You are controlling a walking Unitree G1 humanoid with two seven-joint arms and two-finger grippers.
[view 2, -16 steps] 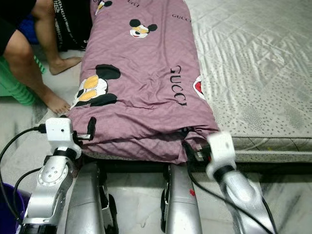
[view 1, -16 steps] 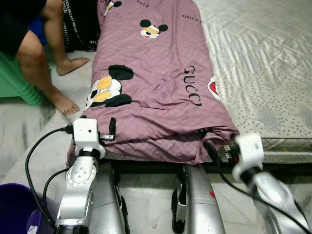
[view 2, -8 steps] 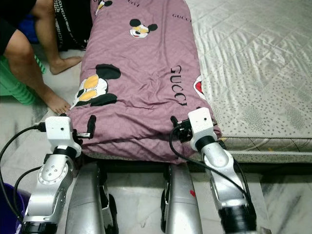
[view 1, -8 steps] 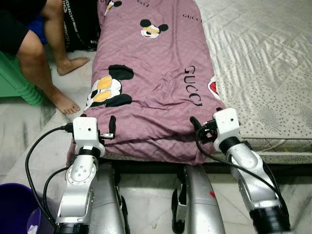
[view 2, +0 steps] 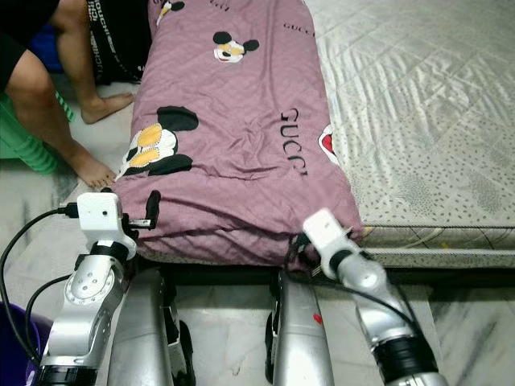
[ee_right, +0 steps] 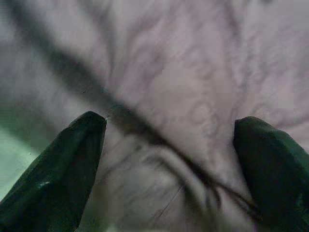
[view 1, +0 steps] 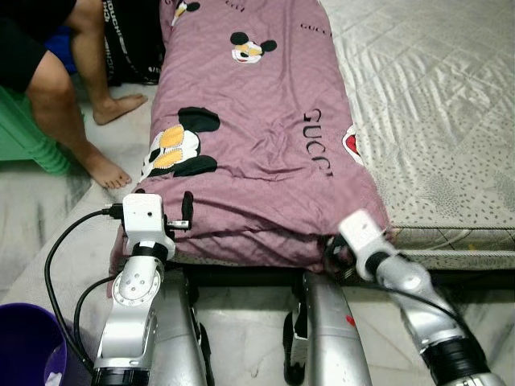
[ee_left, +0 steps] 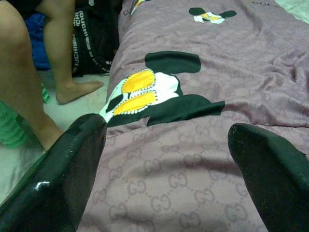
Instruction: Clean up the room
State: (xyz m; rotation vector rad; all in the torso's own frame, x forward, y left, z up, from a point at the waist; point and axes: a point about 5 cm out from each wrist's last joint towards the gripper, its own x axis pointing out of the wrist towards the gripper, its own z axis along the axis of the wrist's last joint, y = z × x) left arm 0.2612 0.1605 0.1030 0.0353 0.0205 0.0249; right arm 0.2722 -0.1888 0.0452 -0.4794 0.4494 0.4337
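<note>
A folded mauve blanket (view 1: pixel 257 121) printed with cartoon mice and black lettering lies lengthwise on the left side of the mattress (view 1: pixel 434 104). My left gripper (ee_left: pixel 166 130) is open at the blanket's near left corner, its fingers spread just above the fabric; one finger (view 1: pixel 187 207) stands up beside the fold. My right gripper (view 1: pixel 334 253) is low at the near right corner, against the blanket's front edge. In the right wrist view it (ee_right: pixel 169 125) is open, with wrinkled mauve fabric very close between the fingers.
A person's bare legs (view 1: pixel 76 104) stand on the floor left of the bed, by a green stool (view 1: pixel 28 133) and a black bag (view 1: pixel 133 40). A purple bucket (view 1: pixel 24 342) sits at my lower left. My own legs (view 1: pixel 322 322) meet the bed's edge.
My right gripper rose onto the blanket's near right corner half a second ago, then dropped to its front edge. The left gripper has barely moved.
</note>
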